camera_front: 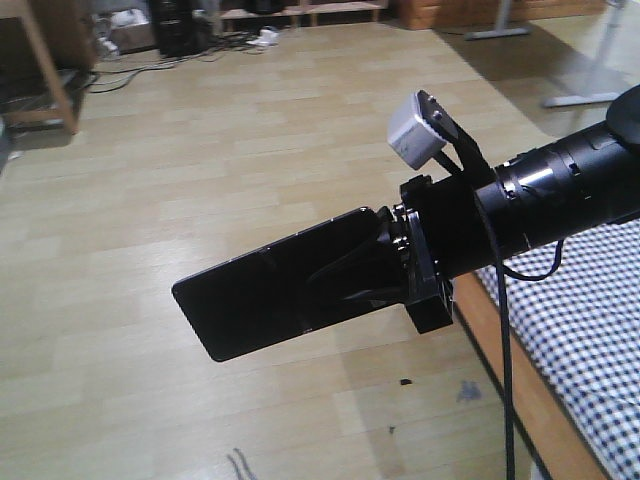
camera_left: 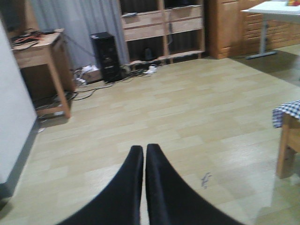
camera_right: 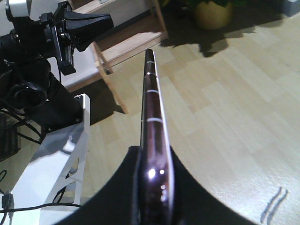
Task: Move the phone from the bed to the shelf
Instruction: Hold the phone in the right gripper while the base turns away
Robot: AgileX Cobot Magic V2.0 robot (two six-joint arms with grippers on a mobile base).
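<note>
First, from the front-facing view, the right gripper [camera_front: 345,285] reaches in from the right on a thick black cylindrical arm. Its jaws pinch the phone [camera_front: 260,295] by one short end, so that the thin glossy black slab juts leftward, slightly tilted, in the air above the pale plank floor [camera_front: 250,130]. A boxy grey-white wrist camera [camera_front: 418,128] sits above the jaws and a thin black cable [camera_front: 508,380] hangs down. At lower right lies the bed [camera_front: 590,330], its black-and-white checked cloth edged by a brown wooden frame; the phone is clear of it, off to its side. Next, the left wrist view shows the left gripper [camera_left: 144,150] with its two matt black, curved jaws pressed together, only a hairline slit between them. Beyond the floor stands the shelf [camera_left: 161,30] of pale wood with thick horizontal boards, a black computer tower [camera_left: 105,56] beside it, a brown wooden side table [camera_left: 44,51] at left, and a corner of the checked bed at right. Lastly, the right wrist view looks along the phone edge-on: a narrow rounded pinkish metallic rim, shiny with highlights, held upright between the dark jaws at the bottom of the frame, over the same plank floor. The left gripper's black jaws show at upper left, above a white metal frame [camera_right: 61,164].
</note>
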